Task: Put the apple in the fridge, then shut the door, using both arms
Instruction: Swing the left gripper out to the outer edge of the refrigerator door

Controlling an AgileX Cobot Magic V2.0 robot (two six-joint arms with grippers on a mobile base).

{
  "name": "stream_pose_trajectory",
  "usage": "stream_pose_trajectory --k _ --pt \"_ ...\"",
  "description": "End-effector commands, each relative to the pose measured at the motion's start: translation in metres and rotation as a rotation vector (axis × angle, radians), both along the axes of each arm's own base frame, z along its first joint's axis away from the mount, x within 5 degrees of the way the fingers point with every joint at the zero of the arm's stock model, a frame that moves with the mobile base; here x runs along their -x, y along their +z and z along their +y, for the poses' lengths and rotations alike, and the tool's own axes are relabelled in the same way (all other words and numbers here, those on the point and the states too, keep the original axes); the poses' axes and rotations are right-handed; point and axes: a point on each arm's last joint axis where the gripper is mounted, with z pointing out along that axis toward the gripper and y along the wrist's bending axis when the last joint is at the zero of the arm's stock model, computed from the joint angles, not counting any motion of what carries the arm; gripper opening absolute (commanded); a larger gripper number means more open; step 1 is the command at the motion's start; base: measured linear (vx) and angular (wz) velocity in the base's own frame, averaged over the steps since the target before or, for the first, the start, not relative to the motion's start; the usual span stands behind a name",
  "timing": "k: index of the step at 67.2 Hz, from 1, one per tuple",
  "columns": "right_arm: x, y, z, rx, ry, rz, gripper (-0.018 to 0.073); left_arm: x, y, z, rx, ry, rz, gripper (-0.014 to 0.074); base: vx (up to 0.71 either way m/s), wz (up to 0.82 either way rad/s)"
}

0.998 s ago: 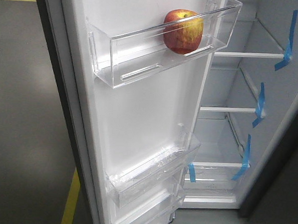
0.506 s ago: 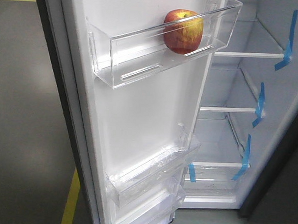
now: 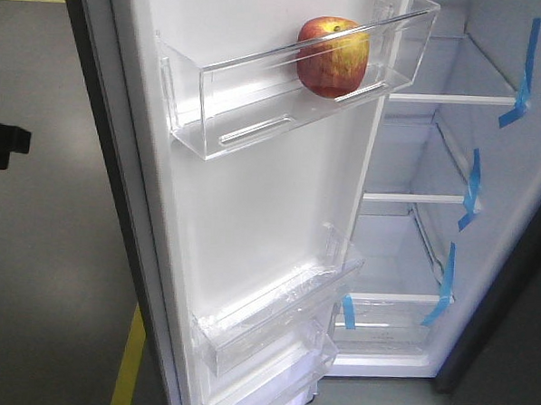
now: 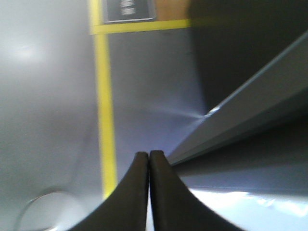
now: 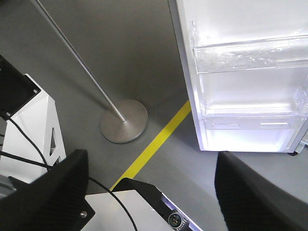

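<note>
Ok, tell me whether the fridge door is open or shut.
Open. The door is swung out, white inner face showing, the apple in its top bin, the fridge interior exposed.

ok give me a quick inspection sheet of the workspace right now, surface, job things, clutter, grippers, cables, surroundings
surface: grey floor crossed by a yellow line.
job's things: apple sits in the top door bin, toward its right end; door stands open, white face showing; fridge shelves, nothing seen on them.
clutter: metal stand with a round base on the floor near the door.
grippers: left gripper shut, holding nothing; right gripper open, empty.
cables: black cables run past a white frame.
surroundings: blue tape on the fridge's shelf ends; dark part at the front view's left edge is the left gripper's fingers.
</note>
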Motion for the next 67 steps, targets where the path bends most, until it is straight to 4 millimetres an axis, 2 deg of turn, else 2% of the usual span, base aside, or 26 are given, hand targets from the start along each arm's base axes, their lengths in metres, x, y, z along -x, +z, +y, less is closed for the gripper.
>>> stream_pose_trajectory --k 1,20,37,52,67 --pt "-0.002 0.01 0.002 -0.045 -0.009 -0.036 0.0524 -0.019 0.019 -0.006 0.082 -0.018 -0.117 -0.0006 0.0 0.0" --pt "-0.002 0.01 0.002 -0.045 -0.009 -0.036 0.0524 -0.071 0.003 -0.014 0.256 -0.005 -0.087 -0.0006 0.0 0.0" --pt "-0.002 0.01 0.002 -0.045 -0.009 -0.037 0.0524 -0.101 -0.007 -0.023 0.439 0.009 -0.071 -0.0006 0.0 0.0" --pt "-0.002 0.01 0.002 -0.045 -0.009 -0.037 0.0524 -0.112 -0.011 -0.038 0.667 -0.062 -0.082 -0.0006 0.0 0.0" --pt "-0.002 0.01 0.002 -0.045 -0.009 -0.036 0.0524 -0.109 -0.005 -0.048 0.795 -0.176 -0.081 -0.0006 0.0 0.0"
